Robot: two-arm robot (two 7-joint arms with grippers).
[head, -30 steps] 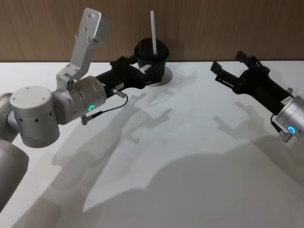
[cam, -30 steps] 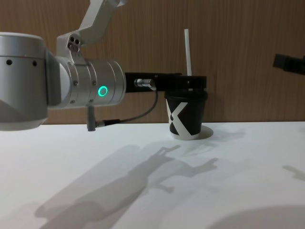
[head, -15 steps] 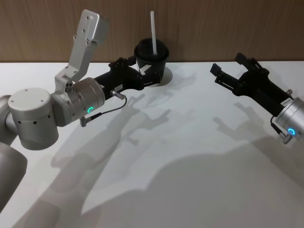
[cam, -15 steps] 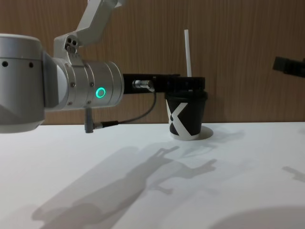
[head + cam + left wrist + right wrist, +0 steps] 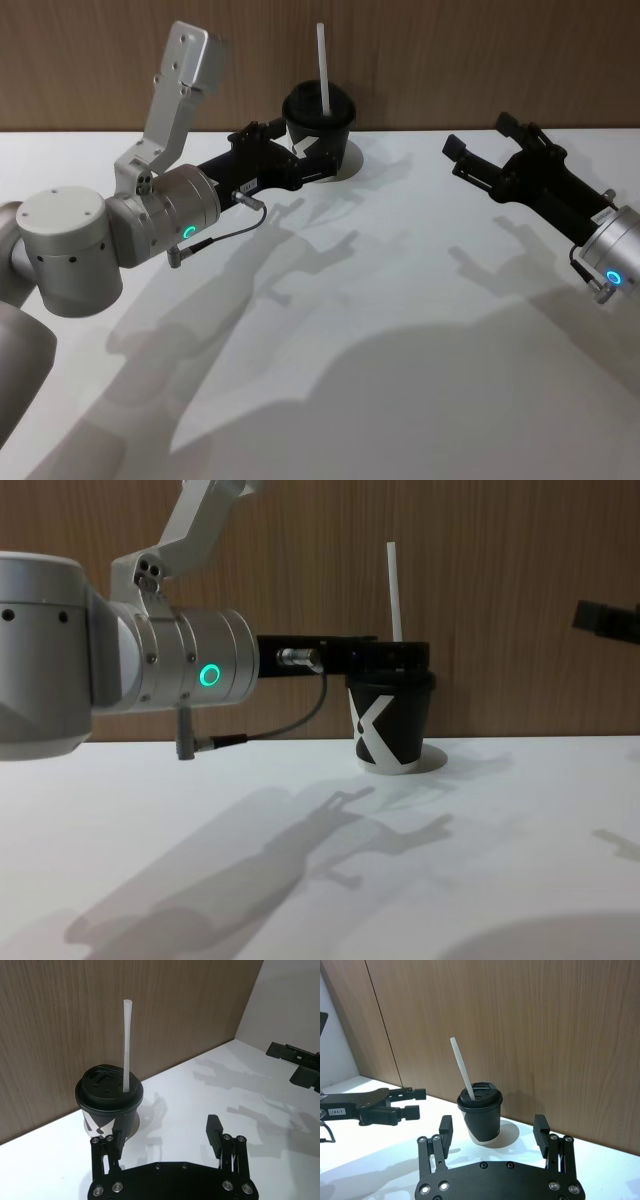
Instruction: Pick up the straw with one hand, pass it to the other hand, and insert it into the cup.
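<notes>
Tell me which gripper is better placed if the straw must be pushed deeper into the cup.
Left. The left gripper is open right beside the cup, where the straw stands in the lid. The right gripper, also open, hangs well off to the right, so it would probably travel farther.

Matt white tabletop, wood-grain wall panel, smooth matt white straw, black paper cup with glossy plastic lid, brushed silver metal arm, matt black left hand
</notes>
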